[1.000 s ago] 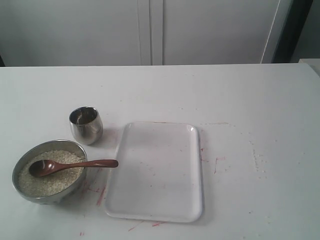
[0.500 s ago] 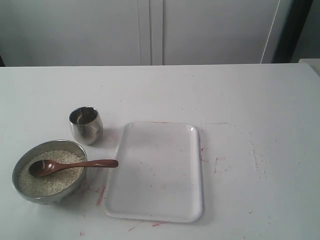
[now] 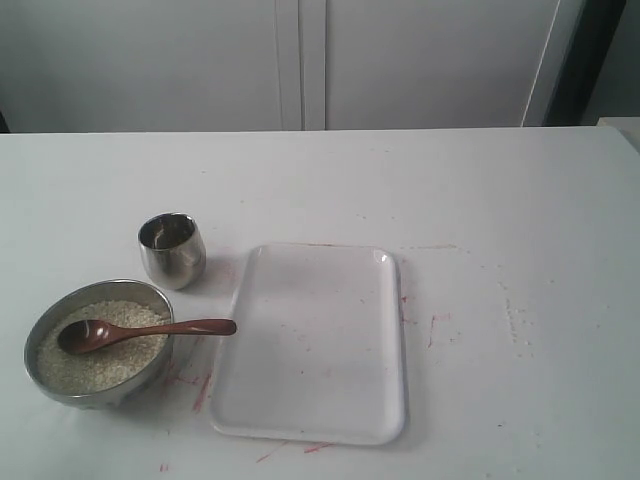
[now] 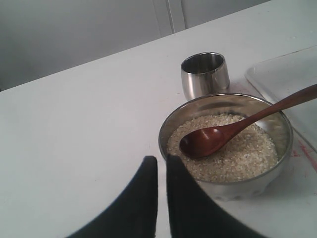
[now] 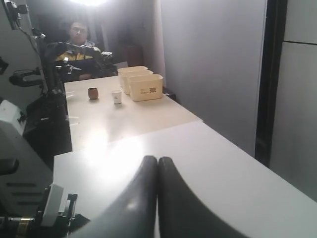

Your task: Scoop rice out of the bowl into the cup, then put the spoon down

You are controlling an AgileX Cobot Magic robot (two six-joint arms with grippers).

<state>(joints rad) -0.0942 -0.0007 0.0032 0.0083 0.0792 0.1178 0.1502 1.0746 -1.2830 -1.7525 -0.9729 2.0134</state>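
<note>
The steel bowl [image 3: 100, 392] sits at the table's front left, filled with off-white rice [image 3: 95, 368]. The brown wooden spoon [image 3: 150, 329] lies in it, scoop on the grains, handle over the rim toward the tray. The small steel cup [image 3: 172, 252] stands just behind the bowl and looks to hold no rice. In the left wrist view my left gripper [image 4: 162, 158] hovers open and holding nothing, just short of the bowl [image 4: 237, 186], with the spoon [image 4: 213, 139], rice [image 4: 237, 156] and cup [image 4: 205, 75] beyond. My right gripper [image 5: 158, 159] is shut, facing away over bare table. Neither gripper shows in the exterior view.
A white rectangular tray [image 3: 315, 345] with nothing on it lies right of the bowl, under the spoon handle's tip. Red marks stain the table around it. The right wrist view shows a second table with cream boxes [image 5: 141, 84] and a seated person far off.
</note>
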